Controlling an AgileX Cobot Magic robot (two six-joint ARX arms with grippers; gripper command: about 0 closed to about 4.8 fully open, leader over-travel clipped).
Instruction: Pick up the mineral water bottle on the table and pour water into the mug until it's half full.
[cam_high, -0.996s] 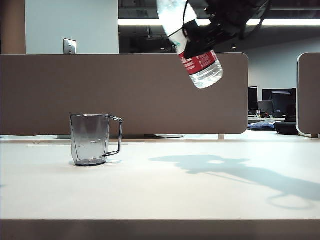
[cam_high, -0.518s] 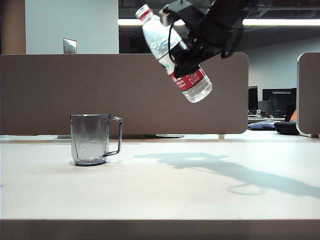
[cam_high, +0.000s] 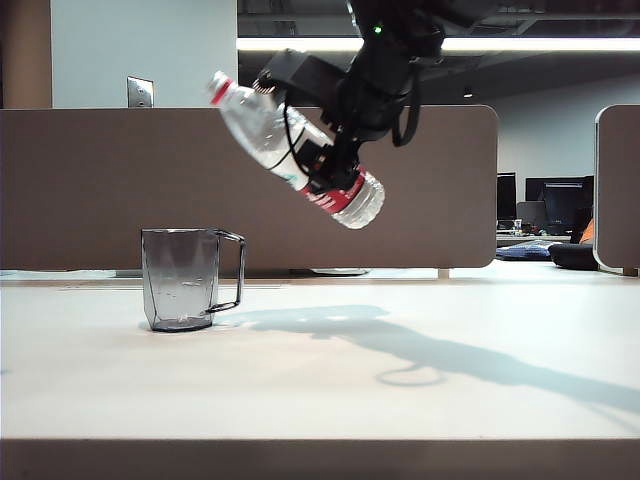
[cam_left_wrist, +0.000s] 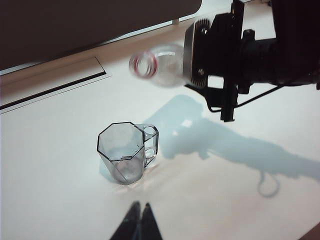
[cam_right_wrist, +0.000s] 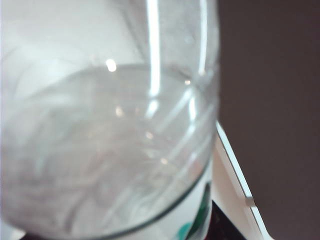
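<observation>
Item: mineral water bottle (cam_high: 290, 150), clamped in my right claw (cam_high: 330, 160), tilted in mid-air, open neck above and right of the mug (cam_high: 181, 279). Mug on the worktop (cam_high: 400, 390), apparently empty, though hard to tell. My left claw (cam_left_wrist: 140, 220) hovers near the mug, pressed together. Risk: the mouth is short of the rim, so tipping further would spill water onto the worktop.

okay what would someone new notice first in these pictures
The mineral water bottle hangs tilted in the air, clamped in the right tool, its open mouth aimed toward the mug. The mug stands upright on the table, apart from the left tool, shut, nearer the camera.
</observation>
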